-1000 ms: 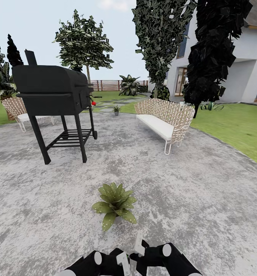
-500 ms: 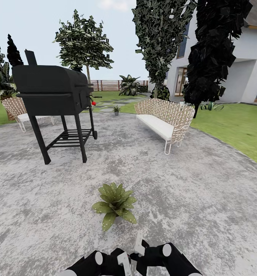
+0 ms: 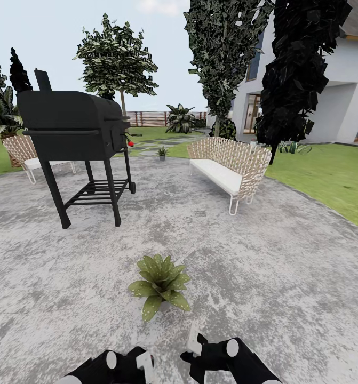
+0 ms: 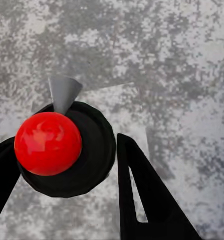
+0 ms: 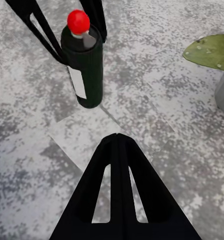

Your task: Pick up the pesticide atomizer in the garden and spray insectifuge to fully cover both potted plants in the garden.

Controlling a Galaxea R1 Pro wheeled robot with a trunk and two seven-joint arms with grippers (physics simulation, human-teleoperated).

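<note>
The left claw (image 3: 146,368) is clamping the slim dark green pesticide atomizer (image 5: 84,67) with its red ball top, low and near over the grey paved patio (image 3: 285,256). The green potted plant (image 3: 160,282) is sitting just beyond. The right claw (image 3: 193,341) is staying pressed closed, holding nothing.

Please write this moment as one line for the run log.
left gripper: shut on pesticide atomizer | right gripper: shut, holds nothing | nearest potted plant: on patio ahead | phase: atomizer held upright
</note>
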